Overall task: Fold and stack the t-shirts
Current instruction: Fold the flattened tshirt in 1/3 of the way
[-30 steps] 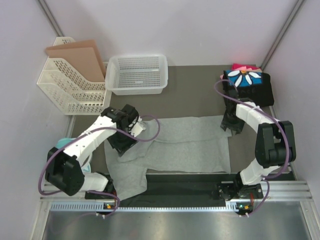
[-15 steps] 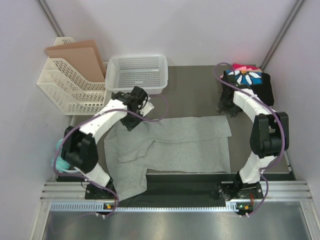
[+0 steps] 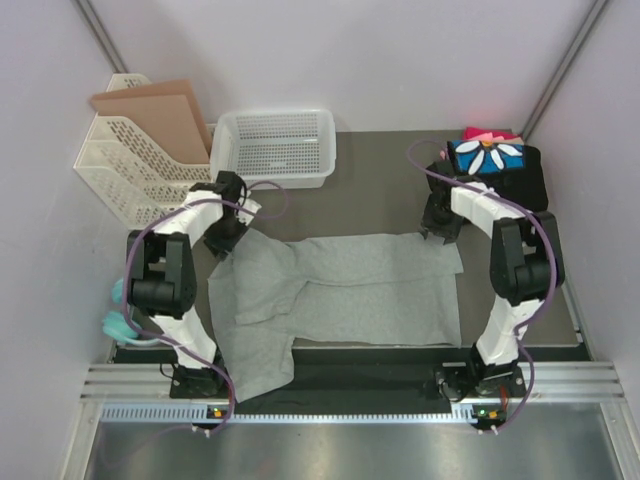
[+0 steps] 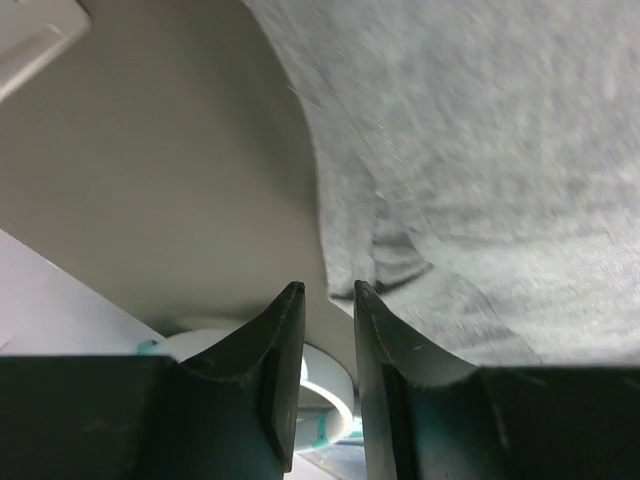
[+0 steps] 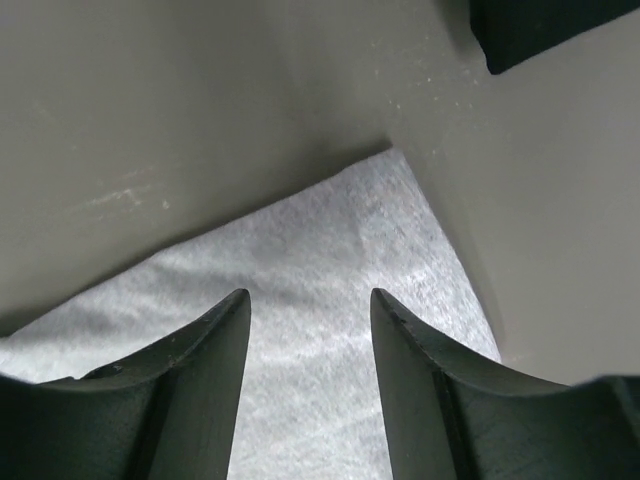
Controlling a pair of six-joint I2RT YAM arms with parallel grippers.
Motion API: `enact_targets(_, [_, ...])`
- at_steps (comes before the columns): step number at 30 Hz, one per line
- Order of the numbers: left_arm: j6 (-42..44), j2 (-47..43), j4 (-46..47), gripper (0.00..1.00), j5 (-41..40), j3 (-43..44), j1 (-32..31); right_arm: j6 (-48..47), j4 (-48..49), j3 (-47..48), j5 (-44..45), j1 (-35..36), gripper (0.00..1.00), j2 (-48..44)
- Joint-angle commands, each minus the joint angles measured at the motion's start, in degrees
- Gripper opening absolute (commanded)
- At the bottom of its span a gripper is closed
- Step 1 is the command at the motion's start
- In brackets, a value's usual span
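From above, the grey t-shirt [image 3: 350,290] lies spread out, with the left gripper [image 3: 222,238] at its far-left corner and the right gripper [image 3: 436,220] at its far-right corner. Left wrist: fingers [image 4: 285,340] barely parted, empty, beside the shirt's edge. Right wrist: fingers [image 5: 205,370] wide apart, empty, over the shirt's corner.

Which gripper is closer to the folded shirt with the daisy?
Right. The right gripper is just to the near-left of the daisy shirt. The left gripper is across the table, at the grey shirt's far-left corner.
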Motion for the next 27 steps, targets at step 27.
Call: enact_targets(27, [-7.4, 7.4, 4.3, 0.34, 15.8, 8.0, 1.5, -1.5, 3.8, 1.9, 1.2, -6.4, 0.46, 9.4])
